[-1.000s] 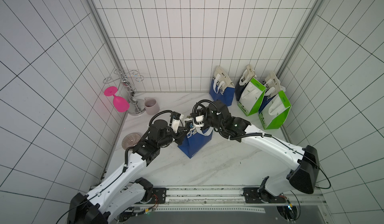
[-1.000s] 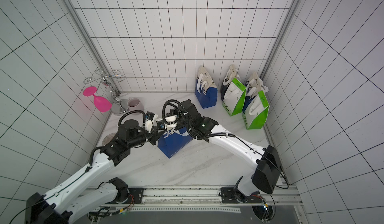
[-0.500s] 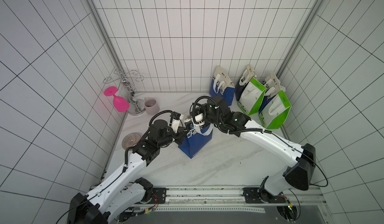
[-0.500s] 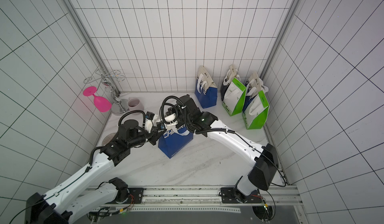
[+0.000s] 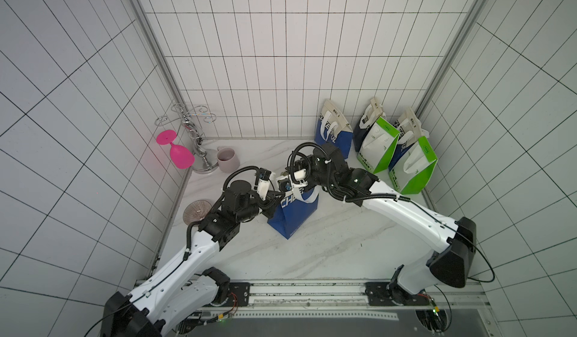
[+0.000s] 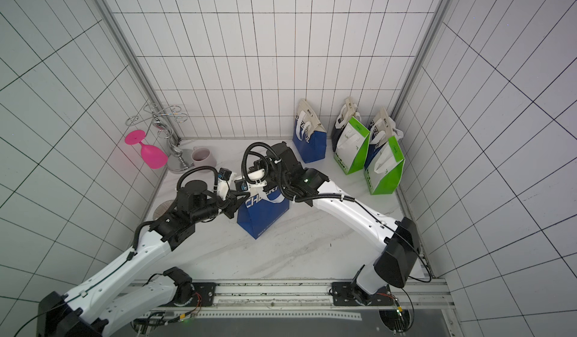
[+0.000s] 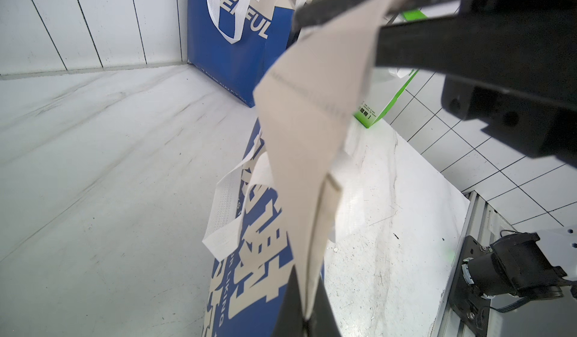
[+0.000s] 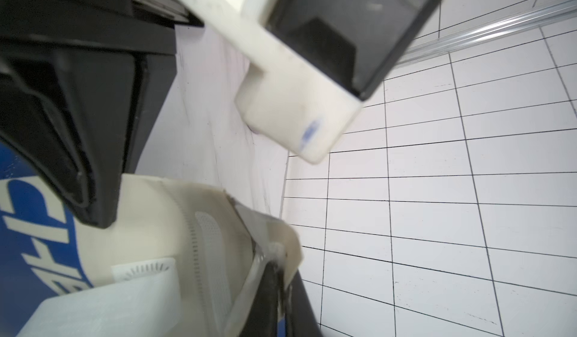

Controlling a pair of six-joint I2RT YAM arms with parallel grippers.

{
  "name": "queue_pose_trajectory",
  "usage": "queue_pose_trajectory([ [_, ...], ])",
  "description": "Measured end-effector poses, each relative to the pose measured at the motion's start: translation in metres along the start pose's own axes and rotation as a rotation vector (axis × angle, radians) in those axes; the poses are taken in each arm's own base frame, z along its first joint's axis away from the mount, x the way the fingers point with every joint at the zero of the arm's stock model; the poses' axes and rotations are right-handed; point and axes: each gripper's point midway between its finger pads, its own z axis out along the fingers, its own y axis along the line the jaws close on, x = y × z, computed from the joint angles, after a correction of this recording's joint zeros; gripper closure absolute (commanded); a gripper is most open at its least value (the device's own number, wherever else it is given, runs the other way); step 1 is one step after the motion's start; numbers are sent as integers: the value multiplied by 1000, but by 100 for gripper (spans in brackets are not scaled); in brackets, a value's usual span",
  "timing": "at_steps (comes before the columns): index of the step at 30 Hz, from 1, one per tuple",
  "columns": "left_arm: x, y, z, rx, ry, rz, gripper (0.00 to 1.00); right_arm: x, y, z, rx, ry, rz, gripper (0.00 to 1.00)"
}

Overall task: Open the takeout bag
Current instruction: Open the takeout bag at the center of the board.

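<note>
At the far left of the worktop (image 5: 327, 251) a pink goblet (image 5: 179, 159) hangs upside down from a metal rack (image 5: 196, 151). A mug (image 5: 227, 160) stands just beside the rack, and a round glass dish (image 5: 195, 210) lies nearer along the left edge. All of these sit apart from the work, probably so the arms have room.

The takeout bag (image 5: 295, 217), blue with a beige top band (image 7: 312, 117), stands upright in the middle of the worktop, between the two arms. The left gripper (image 7: 307, 315) comes in from the bag's left. Its fingers are pressed together on one end of the beige band, which appears to anchor that side so the bag cannot slide or tip. A white handle (image 7: 224, 213) droops loose against the blue face; neither arm holds it, since the rim gives more direct control of the mouth.

The right gripper (image 8: 276, 285) reaches over from the right, and its fingers pinch the band's other end. The band runs taut between the two grips. The mouth looks barely parted, so the opening seems only begun, and drawing the grips apart should spread it.

At the far right, another blue bag (image 5: 335, 135) and two green bags (image 5: 379, 145) stand against the back wall, well clear.
</note>
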Motion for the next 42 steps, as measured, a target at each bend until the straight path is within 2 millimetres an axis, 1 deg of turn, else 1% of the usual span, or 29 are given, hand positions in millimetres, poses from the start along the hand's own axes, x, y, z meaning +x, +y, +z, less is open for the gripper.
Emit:
queue_pose_trajectory([
  [3,2,0,0,0,6,-1,100,2,0,-3,26,-7,51,86],
  [8,5,0,0,1,20,-6,100,3,3,-1,59,-21,114,82],
  [11,7,0,0,0,28,-10,100,4,5,0,71,-27,144,77],
  [13,9,0,0,0,37,-13,100,4,7,0,84,-33,163,76],
  [21,13,0,0,2,52,-19,100,9,12,-4,116,-45,227,75],
  [28,17,1,0,-1,67,-25,100,13,24,-6,111,-53,277,75],
  [37,19,1,0,-1,74,-28,100,13,33,-3,105,-64,316,75],
  [42,19,1,0,-1,74,-28,100,14,43,0,92,-67,330,75],
])
